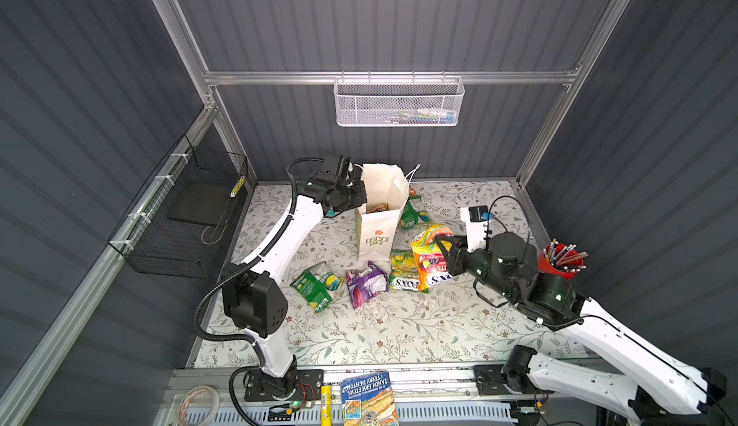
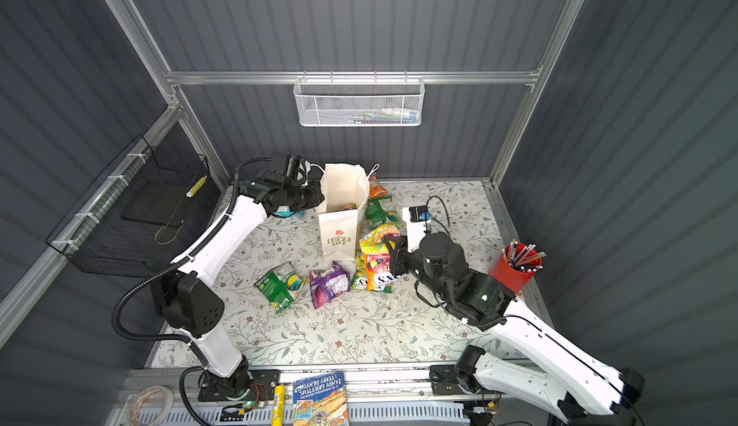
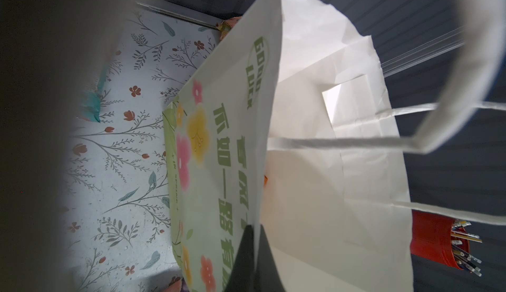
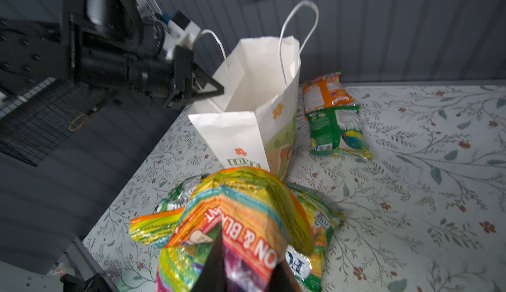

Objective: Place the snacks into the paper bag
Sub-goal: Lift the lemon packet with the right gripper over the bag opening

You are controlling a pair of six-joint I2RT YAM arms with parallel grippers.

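The tall white paper carrier bag (image 1: 377, 220) stands upright and open-mouthed towards the back of the floral tabletop (image 1: 399, 324). The left gripper (image 4: 217, 91) is pinched tight on the bag's rim. The right gripper (image 1: 443, 249) is clamped narrowly on a crinkly orange rainbow-striped candy packet (image 1: 425, 262). That packet is just beside the bag, over a green candy packet (image 1: 403, 272).

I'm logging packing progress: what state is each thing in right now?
White paper carrier bag: upright, mouth open, orange-yellow packet inside.
Left gripper: shut on the bag's rim.
Right gripper: shut on orange FOX'S packet.
Purple crinkly packet: lying on floral table.
Red cup of pens: upright.
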